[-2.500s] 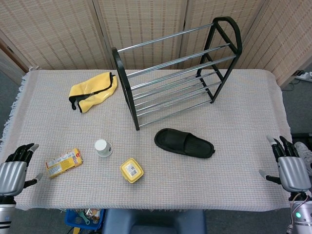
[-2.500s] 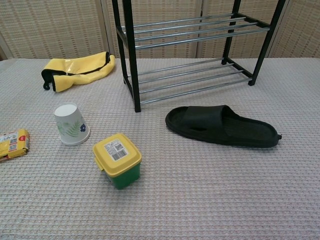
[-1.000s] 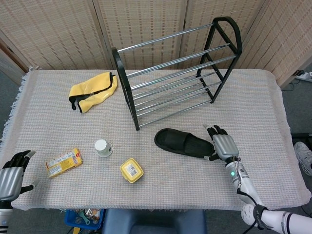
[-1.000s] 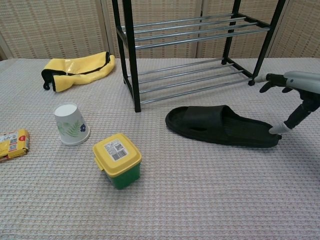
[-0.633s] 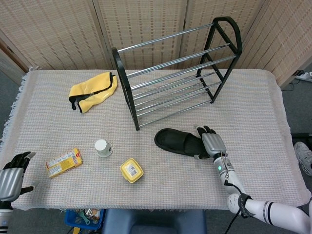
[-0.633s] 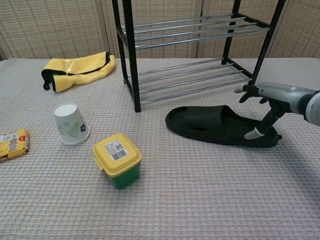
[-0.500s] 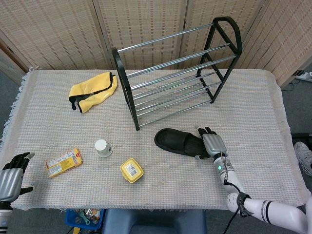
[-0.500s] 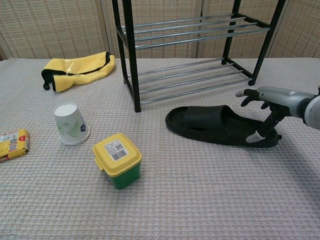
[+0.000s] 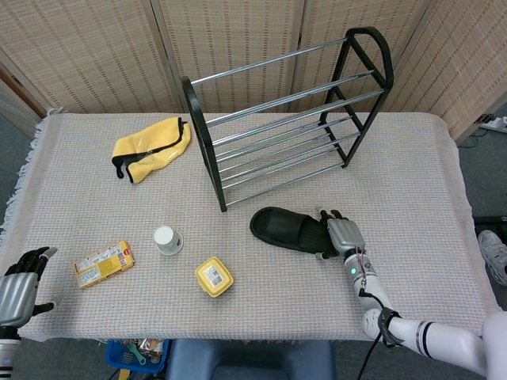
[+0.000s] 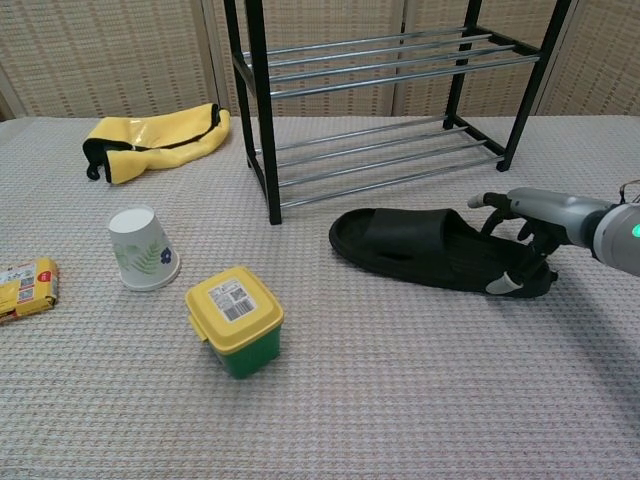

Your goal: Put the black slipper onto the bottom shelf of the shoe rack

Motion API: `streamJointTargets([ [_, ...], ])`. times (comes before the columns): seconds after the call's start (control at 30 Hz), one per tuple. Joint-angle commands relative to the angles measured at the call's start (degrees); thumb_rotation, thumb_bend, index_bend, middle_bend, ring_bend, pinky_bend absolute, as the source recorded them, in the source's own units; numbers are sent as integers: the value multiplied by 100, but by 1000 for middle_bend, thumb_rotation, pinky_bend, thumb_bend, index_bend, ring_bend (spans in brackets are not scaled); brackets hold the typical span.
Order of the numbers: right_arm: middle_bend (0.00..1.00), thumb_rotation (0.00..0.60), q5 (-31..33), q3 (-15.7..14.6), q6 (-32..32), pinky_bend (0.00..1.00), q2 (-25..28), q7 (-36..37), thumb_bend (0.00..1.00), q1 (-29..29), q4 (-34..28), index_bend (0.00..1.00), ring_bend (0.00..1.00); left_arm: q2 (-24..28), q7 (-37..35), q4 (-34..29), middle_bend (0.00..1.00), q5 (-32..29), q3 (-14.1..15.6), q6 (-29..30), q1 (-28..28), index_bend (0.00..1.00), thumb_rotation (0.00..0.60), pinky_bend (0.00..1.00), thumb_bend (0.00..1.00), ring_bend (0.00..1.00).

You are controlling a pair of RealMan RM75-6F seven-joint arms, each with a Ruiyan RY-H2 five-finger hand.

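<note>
The black slipper (image 9: 289, 228) (image 10: 420, 245) lies flat on the cloth, just in front of the black shoe rack (image 9: 285, 119) with its metal rods. The rack's bottom shelf (image 10: 380, 160) is bare. My right hand (image 9: 339, 234) (image 10: 530, 235) grips the slipper's heel end, with fingers arched over the top and the thumb against the near edge. That end is hidden under the hand in the head view. My left hand (image 9: 20, 285) hangs off the table's front left corner with its fingers apart, holding nothing.
A yellow bag (image 9: 150, 146) (image 10: 155, 140) lies left of the rack. An upturned paper cup (image 9: 167, 239) (image 10: 143, 248), a yellow-lidded green tub (image 9: 214, 276) (image 10: 234, 320) and a snack packet (image 9: 103, 264) (image 10: 25, 285) sit at front left.
My right hand came in from the table's right edge to the slipper's heel and closed its fingers and thumb on it. The slipper shifted slightly left. The left hand sank a little.
</note>
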Motion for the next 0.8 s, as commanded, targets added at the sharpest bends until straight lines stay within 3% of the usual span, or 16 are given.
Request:
streamJointTargets([
  [0.03,242,600,44,-18,-2,203,-17,-10,153,32,28,0,113,-1,-15,12,164,-9,1,2,9,168,600,318,200,152],
  [0.33,263,600,82,-55,60,203,-95,11,161,102,85,1,128,-18,-52,55,163,-17,10,0,30,169,600,318,200,152],
  [0.57,327,600,-87,-69,229,236,-197,178,256,35,163,70,175,-33,-66,87,163,-25,15,-13,38,168,600,318,200,152],
  [0.8,374,600,-687,-44,727,283,-130,644,302,-266,6,136,213,-41,-68,102,163,-20,8,-26,29,168,600,318,200,152],
])
